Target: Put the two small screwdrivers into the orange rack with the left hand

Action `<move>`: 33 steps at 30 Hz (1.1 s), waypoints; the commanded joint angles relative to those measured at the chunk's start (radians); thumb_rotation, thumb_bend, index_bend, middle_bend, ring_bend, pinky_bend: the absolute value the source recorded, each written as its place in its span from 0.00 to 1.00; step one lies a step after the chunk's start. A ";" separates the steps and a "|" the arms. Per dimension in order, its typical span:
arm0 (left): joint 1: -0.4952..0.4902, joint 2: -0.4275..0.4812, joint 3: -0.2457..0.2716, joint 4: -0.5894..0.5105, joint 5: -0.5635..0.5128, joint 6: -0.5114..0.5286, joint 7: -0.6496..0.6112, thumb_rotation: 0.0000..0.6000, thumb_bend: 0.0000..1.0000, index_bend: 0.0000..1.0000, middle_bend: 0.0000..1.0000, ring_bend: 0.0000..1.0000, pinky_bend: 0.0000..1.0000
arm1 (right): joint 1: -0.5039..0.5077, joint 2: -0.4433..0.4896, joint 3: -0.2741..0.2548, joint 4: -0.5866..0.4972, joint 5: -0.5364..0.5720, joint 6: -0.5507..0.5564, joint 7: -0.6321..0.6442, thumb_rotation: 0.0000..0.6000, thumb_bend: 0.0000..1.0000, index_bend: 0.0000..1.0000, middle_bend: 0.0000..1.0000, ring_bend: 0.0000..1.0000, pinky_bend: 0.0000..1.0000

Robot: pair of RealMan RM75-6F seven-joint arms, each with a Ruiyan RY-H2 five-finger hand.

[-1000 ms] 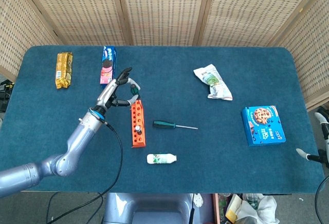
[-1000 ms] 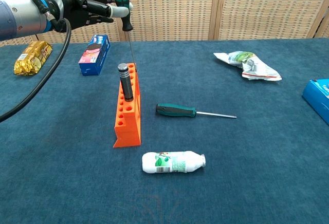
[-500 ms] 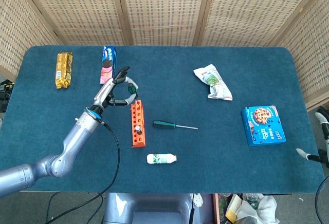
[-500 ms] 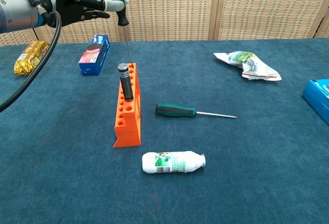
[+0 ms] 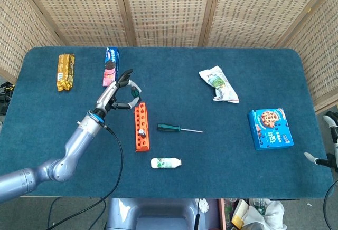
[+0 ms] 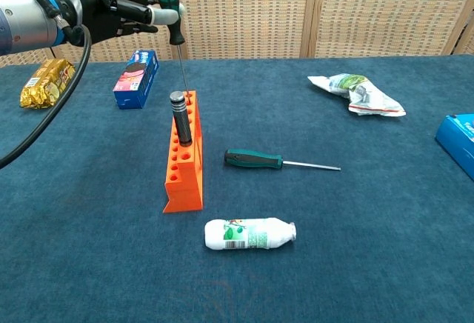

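Observation:
My left hand (image 6: pixel 111 10) (image 5: pixel 117 93) holds a small green-handled screwdriver (image 6: pixel 172 19) nearly upright, blade down, above the far end of the orange rack (image 6: pixel 184 161) (image 5: pixel 141 127). Its thin shaft (image 6: pixel 182 67) reaches down to the rack's far end. A black-handled tool (image 6: pixel 180 118) stands in a rack hole. The second green screwdriver (image 6: pixel 255 160) (image 5: pixel 169 128) lies flat on the blue table just right of the rack, tip pointing right. A white part of the right hand (image 5: pixel 319 161) shows at the table's right edge; its fingers are unclear.
A white bottle (image 6: pixel 250 233) lies in front of the rack. A blue-pink cookie box (image 6: pixel 136 78) and a gold packet (image 6: pixel 46 83) sit far left. A crumpled white-green bag (image 6: pixel 355 92) and a blue cookie box (image 5: pixel 270 128) sit to the right.
The left hand with the screwdriver drifted slightly left and back over the rack's far end, then lowered a little. Nothing else moved.

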 commanded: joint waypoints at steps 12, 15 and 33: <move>-0.016 -0.067 0.047 0.063 0.011 0.010 0.044 1.00 0.52 0.71 0.00 0.00 0.00 | 0.000 0.001 0.000 0.001 0.000 -0.003 0.003 1.00 0.00 0.00 0.00 0.00 0.00; -0.024 -0.091 0.059 0.087 0.010 0.007 0.059 1.00 0.52 0.71 0.00 0.00 0.00 | 0.001 0.001 0.000 0.002 0.001 -0.005 0.006 1.00 0.00 0.00 0.00 0.00 0.00; -0.033 -0.173 0.087 0.173 0.004 -0.004 0.102 1.00 0.52 0.71 0.00 0.00 0.00 | 0.002 0.001 0.001 0.007 0.002 -0.010 0.013 1.00 0.00 0.00 0.00 0.00 0.00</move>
